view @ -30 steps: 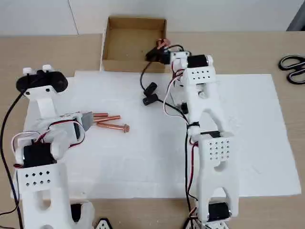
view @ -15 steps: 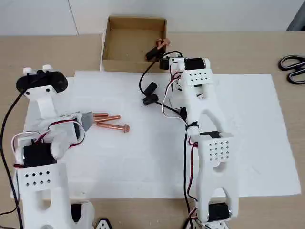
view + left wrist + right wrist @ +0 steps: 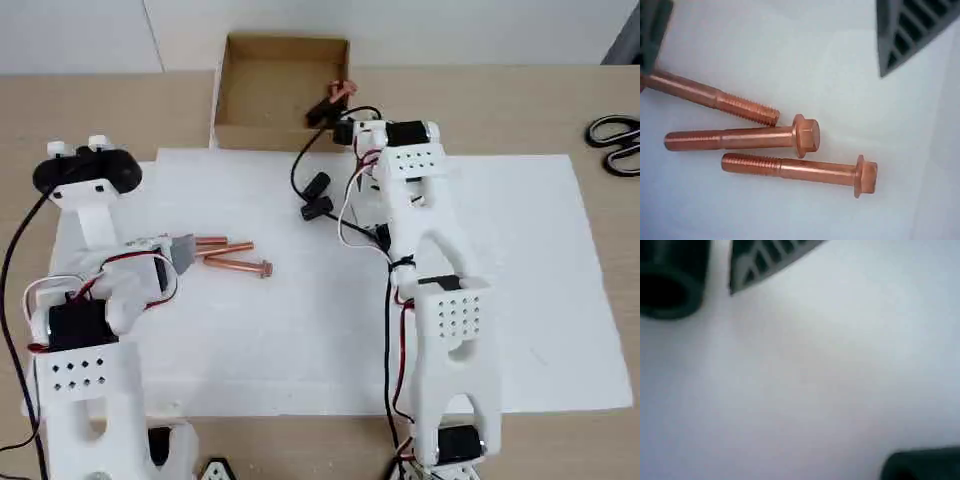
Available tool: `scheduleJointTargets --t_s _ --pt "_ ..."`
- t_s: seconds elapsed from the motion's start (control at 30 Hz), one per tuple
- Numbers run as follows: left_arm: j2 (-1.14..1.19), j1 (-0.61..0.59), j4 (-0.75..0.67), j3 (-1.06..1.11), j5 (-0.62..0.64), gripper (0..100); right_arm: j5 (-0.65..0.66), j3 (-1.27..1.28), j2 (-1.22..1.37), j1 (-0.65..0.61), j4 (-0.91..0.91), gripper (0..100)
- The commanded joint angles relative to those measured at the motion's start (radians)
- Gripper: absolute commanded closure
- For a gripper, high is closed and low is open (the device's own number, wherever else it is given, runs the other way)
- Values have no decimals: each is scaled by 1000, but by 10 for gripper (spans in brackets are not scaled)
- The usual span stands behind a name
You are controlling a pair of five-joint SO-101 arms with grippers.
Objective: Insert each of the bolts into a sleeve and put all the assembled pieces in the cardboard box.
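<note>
Our left gripper (image 3: 767,65) is wide over three bolts (image 3: 790,137); right gripper (image 3: 755,265) — we cannot tell; two sleeves (image 3: 316,185) lie on foam (image 3: 520,250).

wooden table (image 3: 500,100) carries white sheet (image 3: 300,340), cardboard box (image 3: 270,95), scissors (image 3: 615,140).

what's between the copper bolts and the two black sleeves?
Nothing: bare white sheet between the bolts and sleeves, per the high view.

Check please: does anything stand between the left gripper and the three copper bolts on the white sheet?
Nothing visible does. The left gripper is open just beside the bolts, which lie loose on the white sheet. The left wrist view shows bare sheet around them.
</note>
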Motion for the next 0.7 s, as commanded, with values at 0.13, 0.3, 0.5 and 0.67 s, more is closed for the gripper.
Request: scheduleJointTargets --t_s 0.13,0.3,0.5,0.67 --pt "-11 -8 2 -4 -8 726 -9 -3 -15 16 16 790" --pt "-11 -8 2 -4 -8 726 -11 -3 -10 12 12 857" --pt "-11 -8 2 -4 -8 726 -11 -3 -10 18 12 994" --pt "-9 -8 2 -5 -8 726 -9 -11 -22 19 13 996"
